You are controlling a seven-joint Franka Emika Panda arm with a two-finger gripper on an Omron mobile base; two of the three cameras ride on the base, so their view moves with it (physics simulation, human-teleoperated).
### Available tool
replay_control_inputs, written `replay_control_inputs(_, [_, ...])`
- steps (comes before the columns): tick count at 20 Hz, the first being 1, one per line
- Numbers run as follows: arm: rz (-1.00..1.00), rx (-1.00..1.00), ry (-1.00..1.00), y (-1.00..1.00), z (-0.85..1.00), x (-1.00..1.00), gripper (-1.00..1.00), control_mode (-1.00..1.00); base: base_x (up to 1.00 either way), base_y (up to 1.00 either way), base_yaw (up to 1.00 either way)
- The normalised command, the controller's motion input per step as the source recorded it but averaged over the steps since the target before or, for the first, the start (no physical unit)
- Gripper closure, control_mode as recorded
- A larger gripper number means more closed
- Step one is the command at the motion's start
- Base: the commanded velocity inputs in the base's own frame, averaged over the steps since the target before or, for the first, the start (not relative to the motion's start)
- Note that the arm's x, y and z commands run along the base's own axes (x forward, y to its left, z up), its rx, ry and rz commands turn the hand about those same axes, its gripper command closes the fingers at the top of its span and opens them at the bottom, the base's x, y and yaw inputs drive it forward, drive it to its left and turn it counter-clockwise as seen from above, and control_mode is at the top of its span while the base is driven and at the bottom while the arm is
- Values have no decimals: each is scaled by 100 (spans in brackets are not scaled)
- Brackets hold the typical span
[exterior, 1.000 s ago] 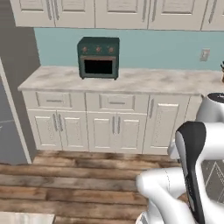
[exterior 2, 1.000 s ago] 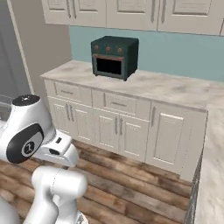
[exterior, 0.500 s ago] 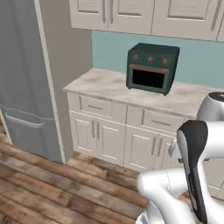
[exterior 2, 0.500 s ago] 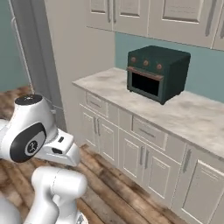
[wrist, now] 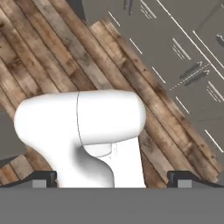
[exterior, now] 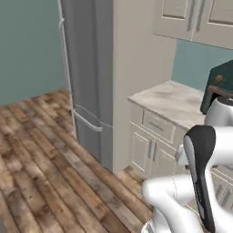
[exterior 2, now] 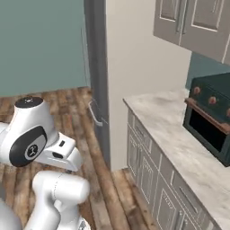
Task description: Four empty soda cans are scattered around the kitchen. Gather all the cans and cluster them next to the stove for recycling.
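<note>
The soda cans and the stove are out of view. My gripper (wrist: 112, 178) points down at the wooden floor, in the hand view. Its two dark fingertips (wrist: 43, 177) stand wide apart at the bottom corners, so it is open, and no object is held between them. In the base views my white arm (exterior: 200, 173) is folded close over the base, also seen as the arm (exterior 2: 36, 139) from the other side.
A tall grey refrigerator (exterior: 86, 77) (exterior 2: 96, 67) stands beside a beige panel. A marble counter (exterior: 168, 102) (exterior 2: 179, 134) over white drawers carries a dark green toaster oven (exterior 2: 211, 117) (exterior: 220, 86). Upper cabinets (exterior 2: 197, 22) hang above. Open wood floor (exterior: 41, 154) lies to the left.
The whole picture has swung: the cameras have turned left, so the toaster oven and counter slid to the right edge and the refrigerator and floor came into view. The gripper stays open.
</note>
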Motion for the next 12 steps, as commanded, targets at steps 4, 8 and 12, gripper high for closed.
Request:
replay_control_inputs(4, [0,0,0,0,0,0,-100,100,66,-1,84])
replay_control_inputs(8, [0,0,0,0,0,0,-100,100,61,0,84])
replay_control_inputs(12, [0,0,0,0,0,0,-100,100,91,-8,76])
